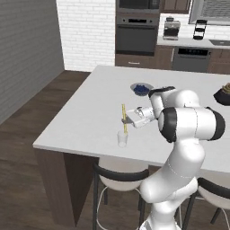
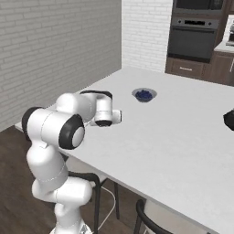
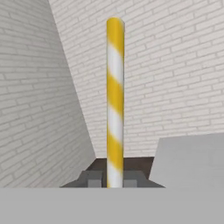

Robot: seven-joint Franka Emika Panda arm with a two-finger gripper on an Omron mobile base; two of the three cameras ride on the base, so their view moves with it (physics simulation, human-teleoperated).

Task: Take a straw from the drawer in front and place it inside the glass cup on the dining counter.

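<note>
A: In the left base view, what is the gripper (image 1: 126,120) doing?

B: It is sitting at frame centre, clamped on the straw (image 1: 124,117), which is standing nearly upright. The straw's lower end is hanging just above, or just inside, the rim of the glass cup (image 1: 122,138); the frame is not showing which. The cup is resting on the dining counter (image 1: 85,121), near its lower edge.

A: And the right base view?

B: The arm is bending across the left of the frame, with the hand turned away. The white counter top is running toward the right, carrying a small bowl of dark blue contents (image 2: 144,95) at upper centre.

A: The hand view?

B: The fingertips (image 3: 93,179) are pinching the yellow-and-white straw at bottom centre. The straw is rising straight to the top of the frame.

A: What is likely to fail from here?

B: If the straw is sitting off the cup's centre, its tip is likely to strike the rim and tip the light tumbler. Releasing too high risks a bounce or a lean that carries the straw out.

A: Surface and room?

B: The top is reading as smooth and white. Pale brick walls, dark floorboards, a wall oven (image 1: 137,32) at upper centre and stools (image 1: 120,177) below are surrounding it.
</note>
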